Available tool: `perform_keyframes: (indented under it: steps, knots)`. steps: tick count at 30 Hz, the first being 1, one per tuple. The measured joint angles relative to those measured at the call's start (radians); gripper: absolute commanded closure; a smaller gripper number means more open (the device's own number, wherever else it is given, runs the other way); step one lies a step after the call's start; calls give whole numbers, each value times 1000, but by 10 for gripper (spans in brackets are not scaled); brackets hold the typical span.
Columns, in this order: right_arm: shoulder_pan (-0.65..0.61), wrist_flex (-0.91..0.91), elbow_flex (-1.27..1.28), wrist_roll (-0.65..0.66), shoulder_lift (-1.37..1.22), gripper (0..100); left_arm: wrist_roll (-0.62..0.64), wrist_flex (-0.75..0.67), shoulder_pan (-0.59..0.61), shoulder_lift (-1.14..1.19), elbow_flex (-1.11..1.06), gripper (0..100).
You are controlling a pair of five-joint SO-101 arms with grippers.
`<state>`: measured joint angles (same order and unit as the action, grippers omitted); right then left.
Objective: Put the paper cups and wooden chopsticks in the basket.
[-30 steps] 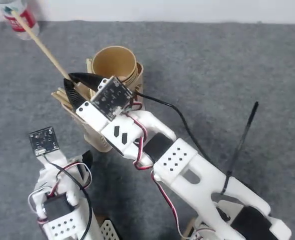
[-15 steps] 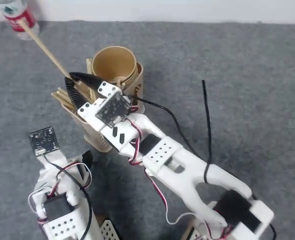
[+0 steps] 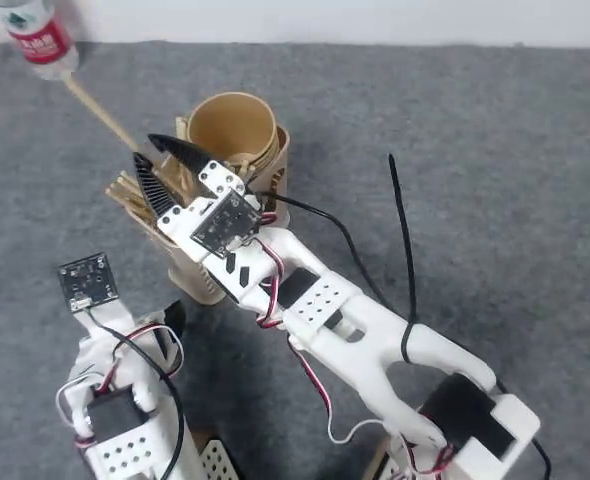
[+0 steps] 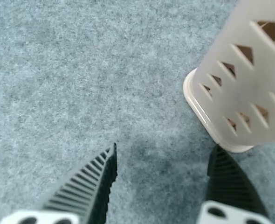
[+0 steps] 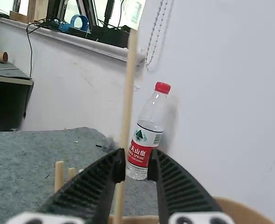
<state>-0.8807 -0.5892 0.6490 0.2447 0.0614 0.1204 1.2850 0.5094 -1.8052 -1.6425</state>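
The right gripper (image 3: pixel 145 148) hangs above the basket (image 3: pixel 190 275), its jaws parted wider than the wooden chopstick (image 3: pixel 95 108) that stands between them; the stick lies close against one jaw and slants up and away from the basket, so it looks loosed rather than pinched, though whether it rests on that finger is hard to judge. Its lower end goes down among the other chopsticks (image 3: pixel 125 190) in the basket, beside the paper cup (image 3: pixel 230 125) already standing there. The arm should spread its jaws a little more; it should then draw straight back, so that neither finger drags the stick out or knocks the cup. The left gripper (image 4: pixel 165 151) is wide open and empty, low over the carpet (image 4: pixel 81 70) beside the basket's foot; it does best to stay clear.
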Motion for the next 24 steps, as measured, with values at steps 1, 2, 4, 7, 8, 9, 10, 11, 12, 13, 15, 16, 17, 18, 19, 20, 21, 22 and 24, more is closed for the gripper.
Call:
perform_keyframes:
  steps: [1,2,4,7,8,9,10,11,12,13,15,16,17,18,19,20,21,22,24]
  knots:
    - [0,0,3,0,3,896,0,0,0,0,0,703]
    - [0,0,6,0,6,896,0,0,0,0,0,703]
    - [0,0,8,0,6,896,0,0,0,0,0,703]
    - [0,0,38,0,48,896,0,0,0,0,0,703]
    - [0,3,52,0,68,896,0,0,0,0,0,703]
    - [0,5,72,0,92,897,0,0,0,0,0,703]
    - [3,6,94,-2,118,897,0,0,0,0,0,703]
    - [11,6,114,-2,150,897,0,0,0,0,0,703]
    - [15,6,135,-2,190,897,0,0,0,0,0,703]
    - [15,6,153,-2,241,897,0,0,0,0,0,703]
    - [25,37,198,-2,364,897,0,0,0,0,0,703]
    - [34,74,206,-2,431,897,0,0,0,0,0,703]
    - [46,123,209,-2,508,897,0,0,0,0,0,703]
    - [57,180,207,-2,586,897,0,0,0,0,0,703]
    - [71,244,207,-2,669,897,0,0,0,0,0,703]
    - [84,313,203,-2,750,897,0,0,0,0,0,703]
    - [100,387,193,-2,829,897,0,0,0,0,0,703]
    - [120,465,178,-2,907,897,0,0,0,0,0,703]
    - [164,624,135,-2,1051,897,0,0,0,0,0,703]
